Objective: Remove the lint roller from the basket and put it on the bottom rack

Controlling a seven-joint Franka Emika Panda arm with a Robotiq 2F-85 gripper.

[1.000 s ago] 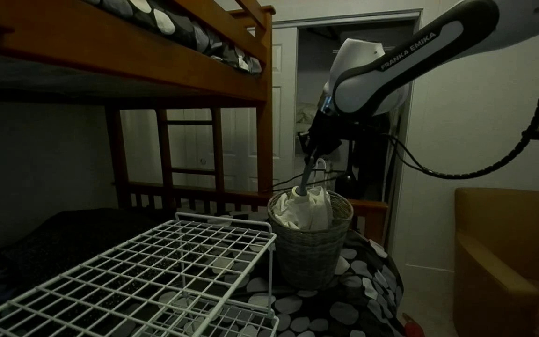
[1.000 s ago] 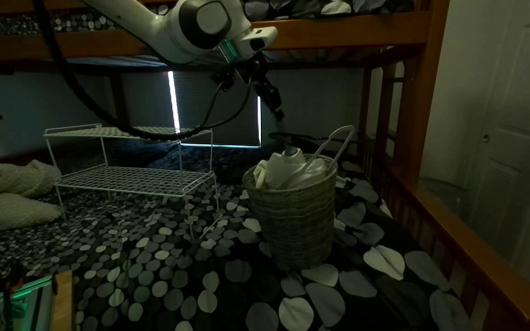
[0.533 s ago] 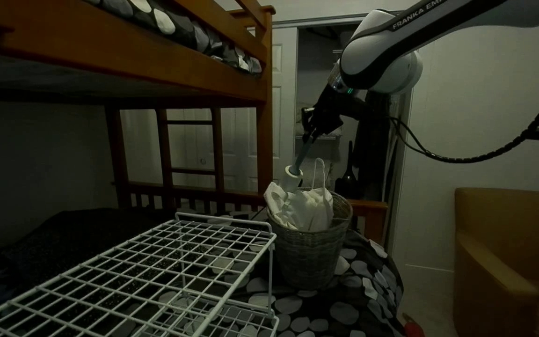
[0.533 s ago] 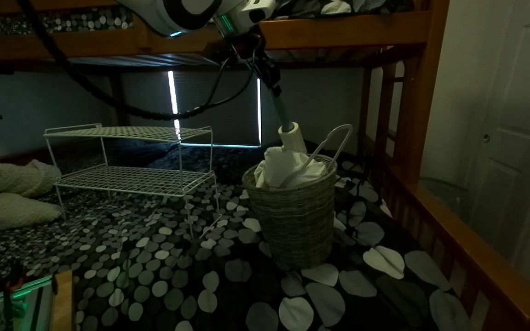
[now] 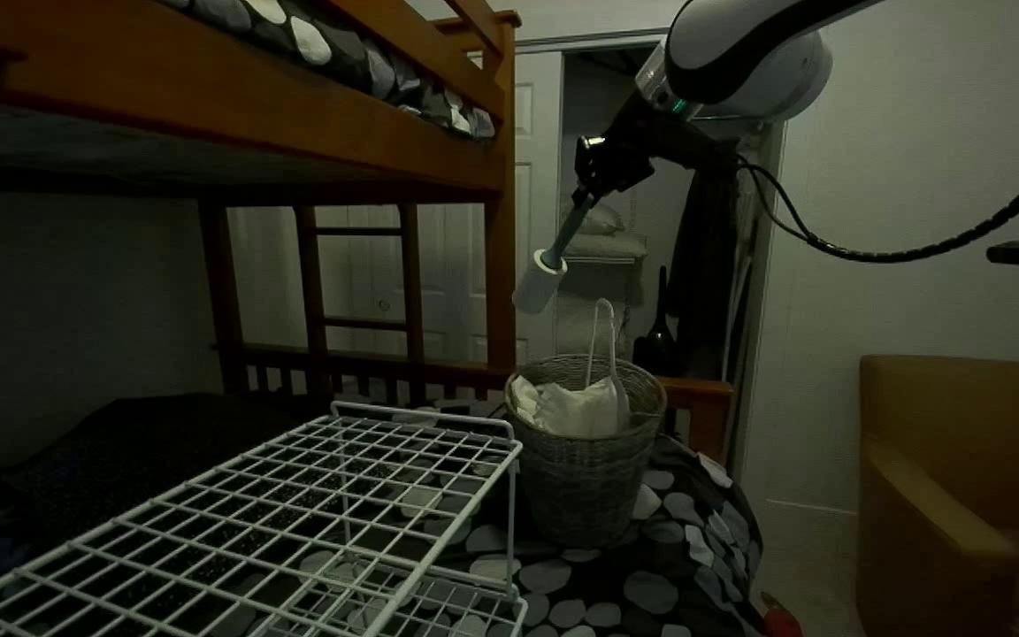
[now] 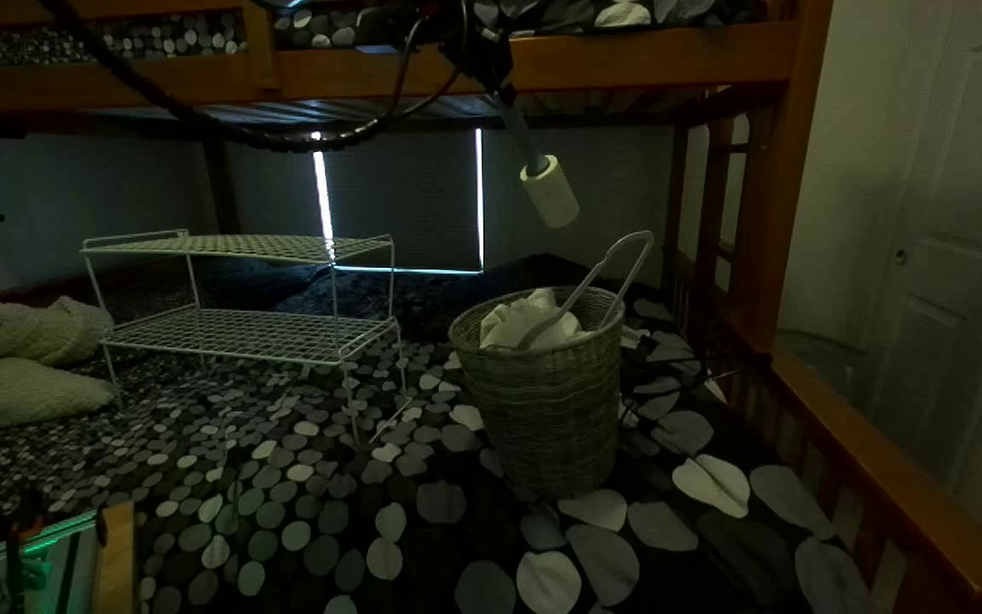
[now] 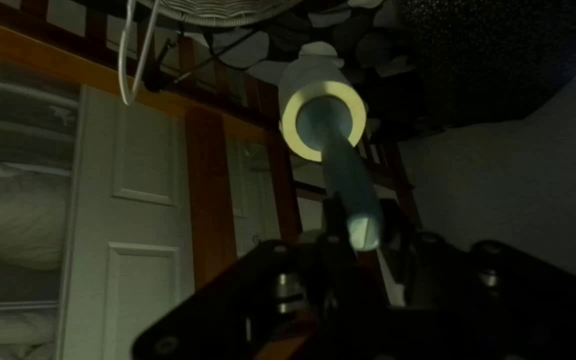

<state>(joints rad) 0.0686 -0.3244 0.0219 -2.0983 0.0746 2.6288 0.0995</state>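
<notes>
The lint roller has a white head and a slim blue-grey handle; its head also shows in an exterior view and the wrist view. My gripper is shut on the handle's end, also seen in the wrist view. The roller hangs tilted, head down, in the air above the basket, apart from it. The woven basket stands on the bed with white cloth inside. The bottom rack is the lower white wire tier, partly hidden under the upper tier in an exterior view.
The upper wire tier stands over the bottom rack. A tall white handle loop rises from the basket. The wooden bunk frame runs overhead, with posts behind. A fleece blanket lies beside the rack. An armchair stands off the bed.
My gripper has risen with the lint roller in it, drawing the roller's head up out of the basket and the white cloth. The cloth has sunk back into the basket.
</notes>
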